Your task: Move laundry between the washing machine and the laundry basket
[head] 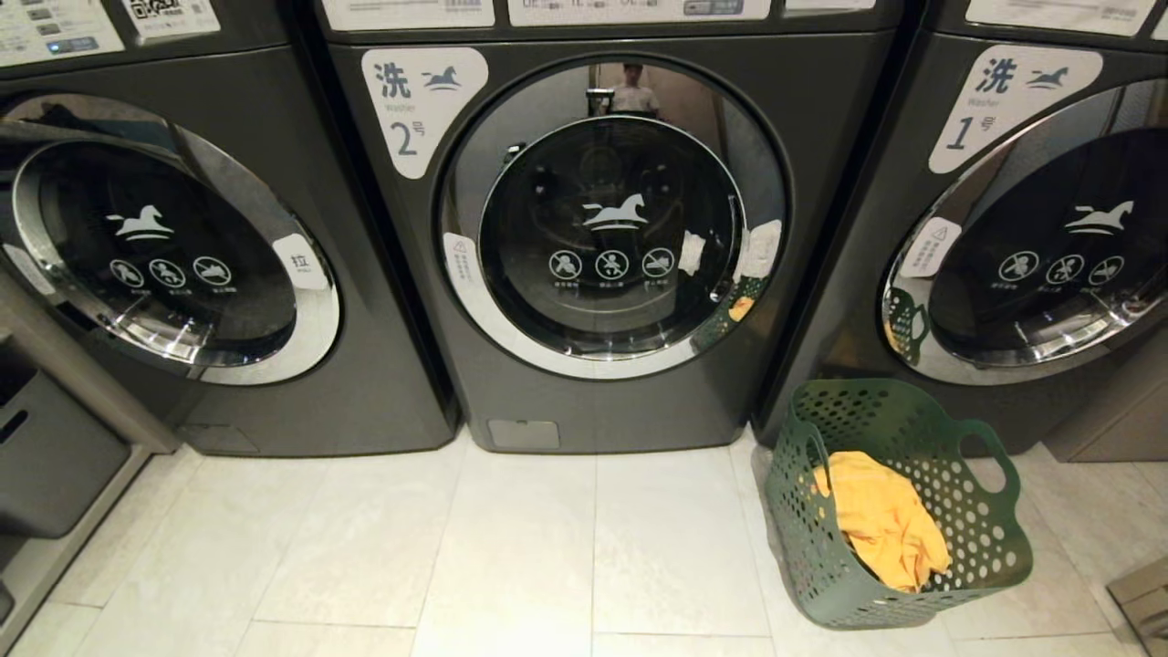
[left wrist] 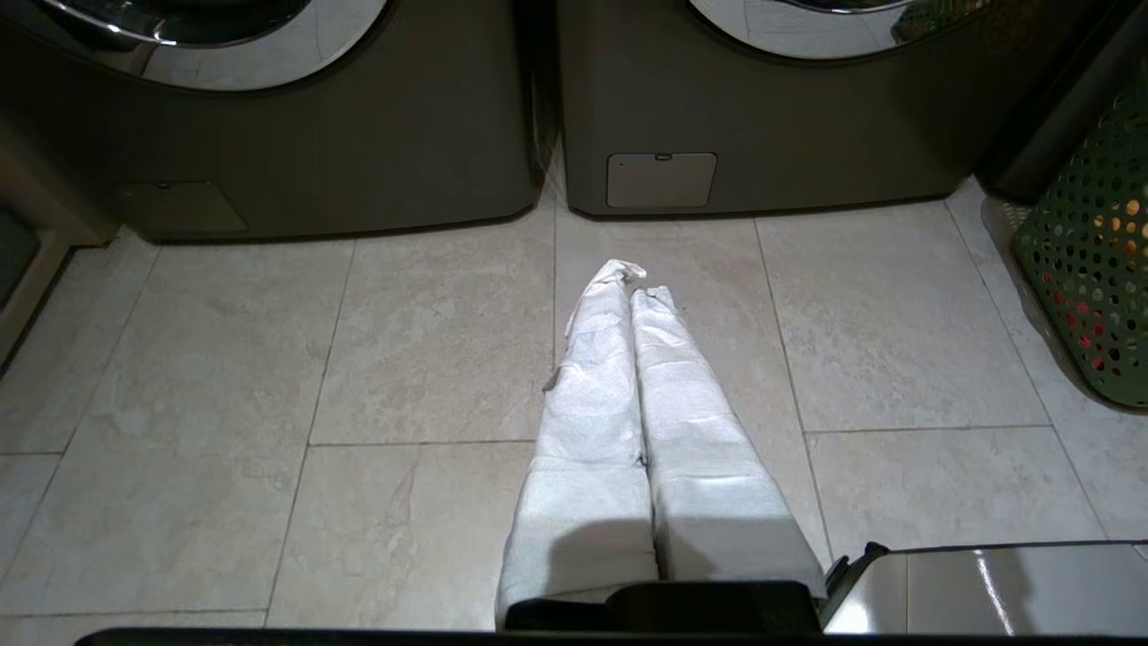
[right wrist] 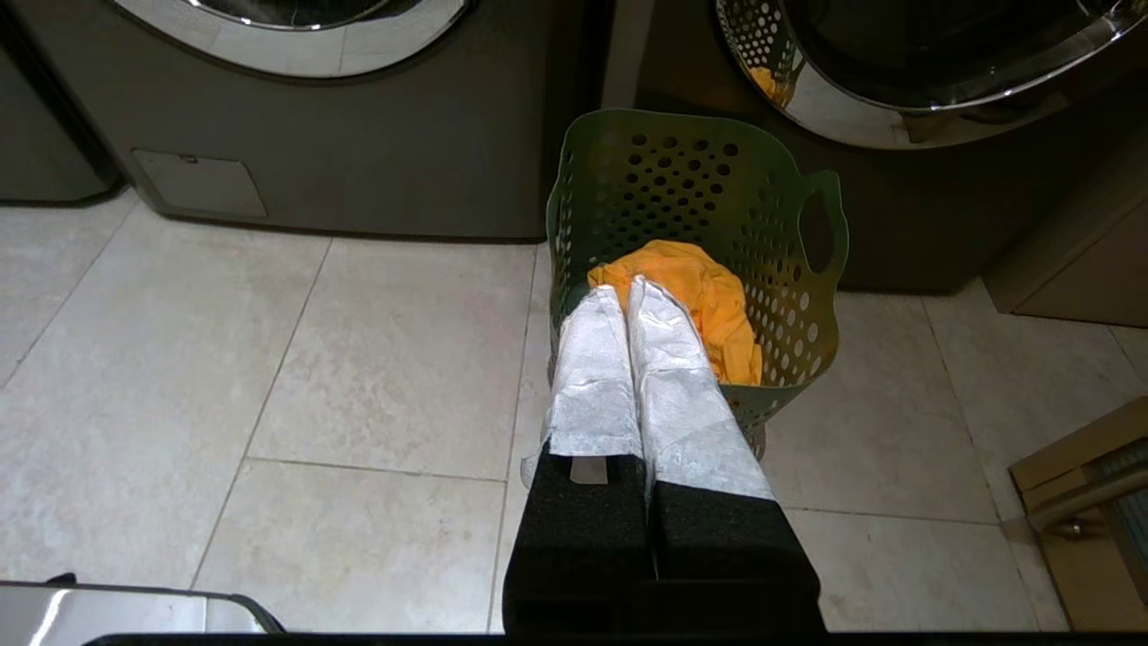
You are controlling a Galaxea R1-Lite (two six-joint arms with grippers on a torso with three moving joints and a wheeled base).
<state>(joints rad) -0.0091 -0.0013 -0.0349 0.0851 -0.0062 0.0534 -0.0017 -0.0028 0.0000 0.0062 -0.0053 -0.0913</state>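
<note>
The washing machine marked "2" stands straight ahead, its round chrome-rimmed door closed. The green perforated laundry basket sits on the floor to its right, with yellow-orange laundry heaped on top. Through the basket's holes red cloth shows lower down. My left gripper is shut and empty, held over bare tiles in front of machine "2". My right gripper is shut and empty too, its white-wrapped tips above the near rim of the basket and the yellow-orange laundry. Neither arm shows in the head view.
A like machine marked "1" stands behind the basket, and a third machine is on the left. Grey shelving lines the left edge. A wooden-framed piece of furniture stands on the floor at the right. Pale tiled floor spreads in front.
</note>
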